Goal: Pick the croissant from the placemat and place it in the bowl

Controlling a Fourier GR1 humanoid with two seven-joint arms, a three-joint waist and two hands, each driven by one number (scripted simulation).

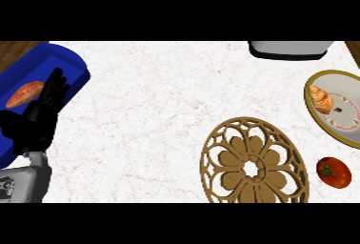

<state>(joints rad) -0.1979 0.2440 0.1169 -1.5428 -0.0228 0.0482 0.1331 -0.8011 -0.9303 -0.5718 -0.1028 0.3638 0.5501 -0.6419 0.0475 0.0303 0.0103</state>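
The croissant already lies in the bowl at the right edge, against its left wall – not on the brown openwork placemat, which is bare. The left hand rests open at the left edge, fingers straight, over a blue tray holding a sweet potato. The right hand is out of view.

The likeliest slip from here is the left hand brushing the sweet potato as it shifts – they look almost touching. A tomato sits just below the bowl, and a grey appliance stands at the top; neither blocks anything.
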